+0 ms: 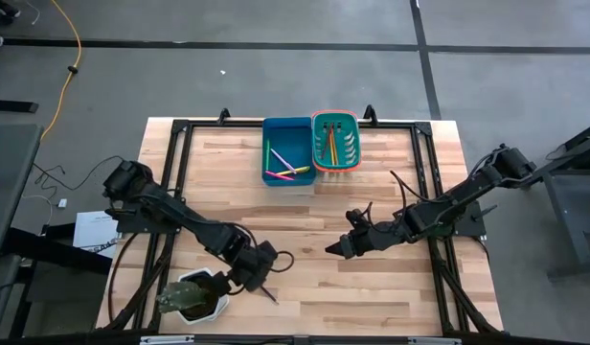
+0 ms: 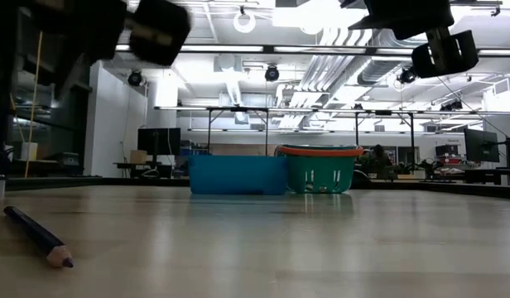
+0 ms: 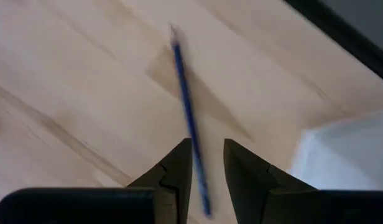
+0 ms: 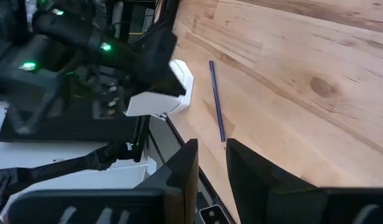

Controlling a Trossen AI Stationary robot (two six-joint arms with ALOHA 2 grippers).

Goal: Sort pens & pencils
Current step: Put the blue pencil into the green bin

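High view: a wooden worktop (image 1: 372,220) is seen from above, with a blue bin (image 1: 286,151) at its far edge taken here as the landmark. Just beside the blue bin, touching it on the right, a green basket (image 1: 335,141) with an orange rim is placed. Pink, yellow and green sticks (image 1: 285,165) are laid in the blue bin, while orange ones (image 1: 330,144) are kept in the green basket, so a split by kind is judged to be under way.

Well apart from the blue bin, toward the near left edge, one dark purple pencil (image 3: 186,106) is left lying flat on the bare wood, beside a white holder (image 1: 199,295). The left pincer (image 1: 261,278) is held directly over this pencil, with its fingers (image 3: 176,171) parted and set to either side of the shaft, nothing being grasped yet; this is judged to be a lining-up for a pickup.

The right pincer (image 1: 335,249) is held well above the worktop, nearer the blue bin and pointed toward the pencil, its jaws slightly apart and empty, apparently waiting.
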